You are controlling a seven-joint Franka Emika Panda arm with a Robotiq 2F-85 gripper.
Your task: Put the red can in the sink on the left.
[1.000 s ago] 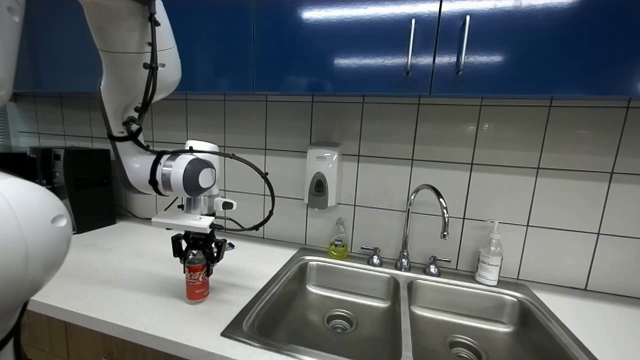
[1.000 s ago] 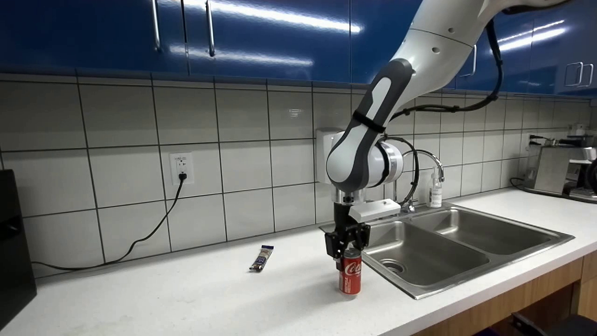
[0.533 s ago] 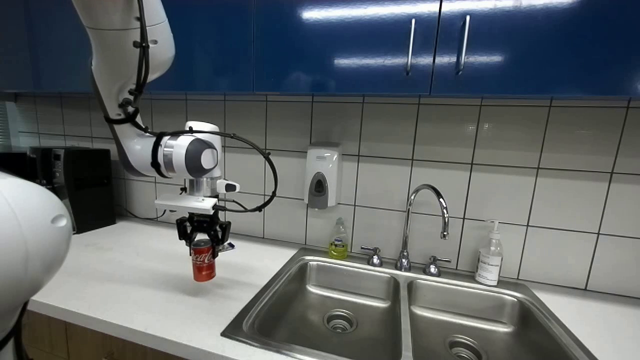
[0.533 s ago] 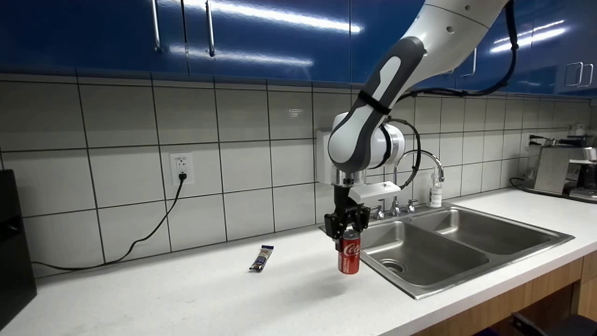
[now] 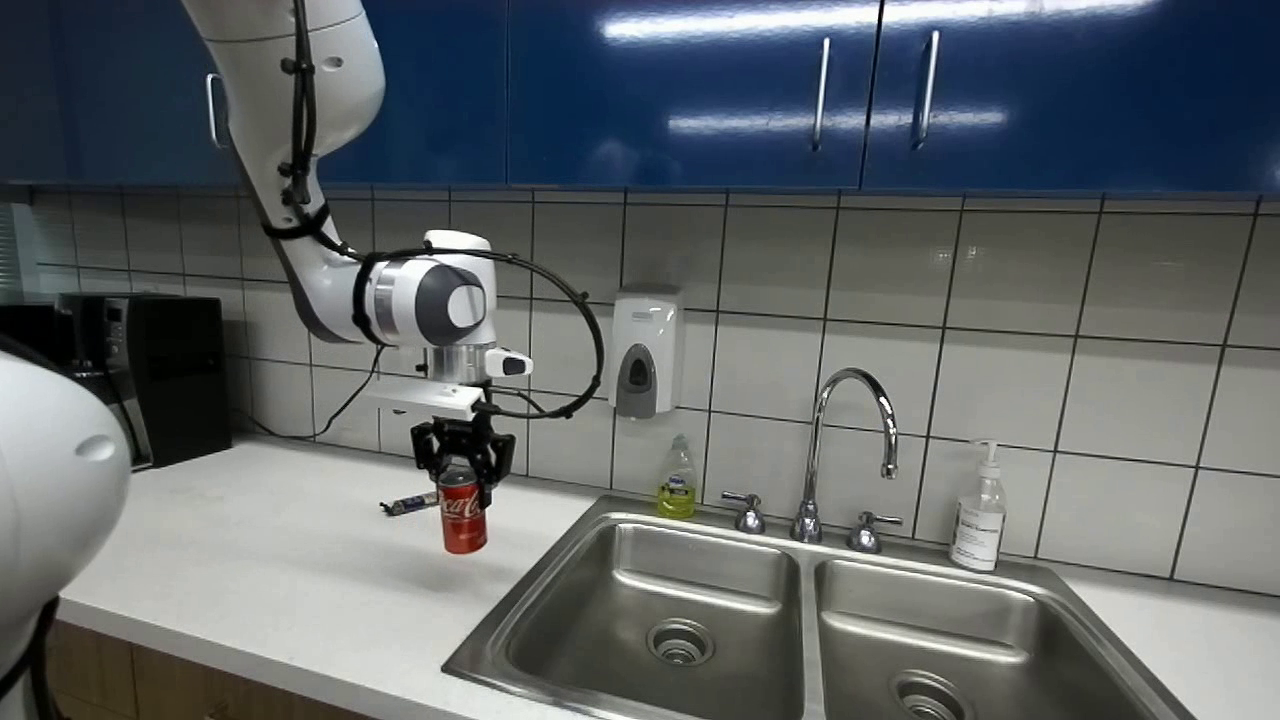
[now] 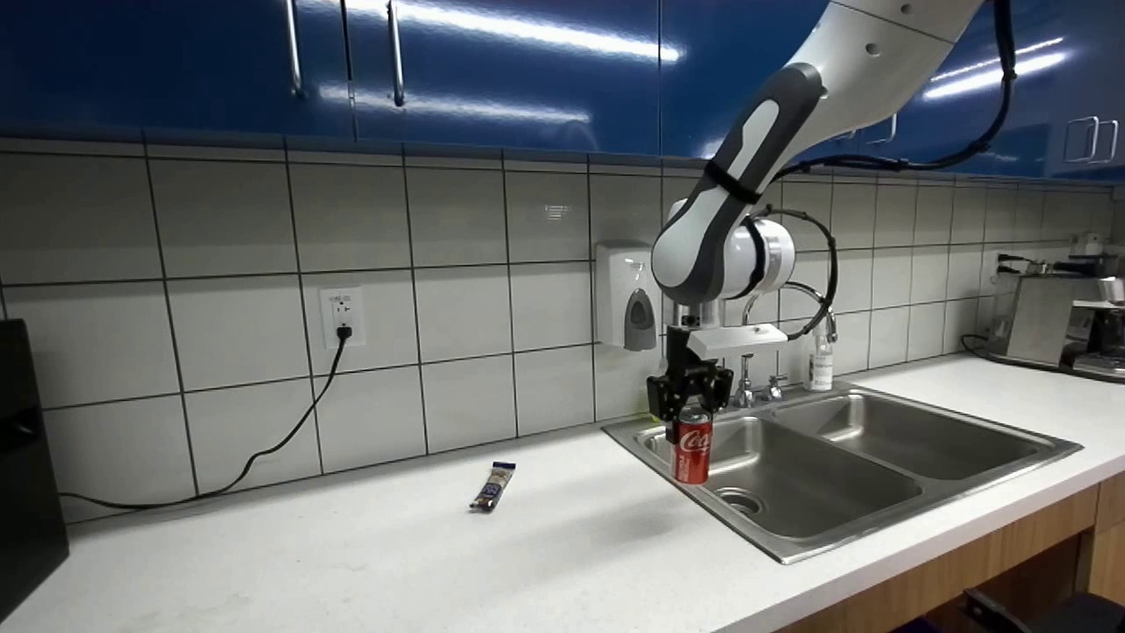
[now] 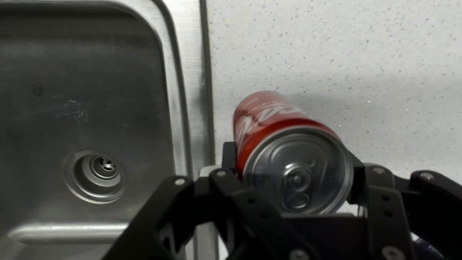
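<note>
Wrist view: the gripper (image 7: 293,166) is clamped around the red can (image 7: 267,115), its fingers (image 7: 229,157) on opposite sides near the top, the gap between them only as wide as the can itself. The counter (image 7: 325,43) shows below the can, just outside the metal edge of the sink (image 7: 193,90). In both exterior views the can hangs nearly upright with its base clear of the counter, close to the sink's left edge and beside the left basin (image 5: 590,630). A wrapped bar (image 6: 494,486) lies toward the counter's back edge, apart from the sink. At the sink's back left corner stands a bottle of yellow-green liquid (image 5: 676,487); a pump bottle (image 5: 978,522) stands near the back right corner, and the faucet (image 5: 812,465) rises from the middle of the back edge. A black appliance (image 5: 175,390) sits farther left, toward the counter's back edge.
</note>
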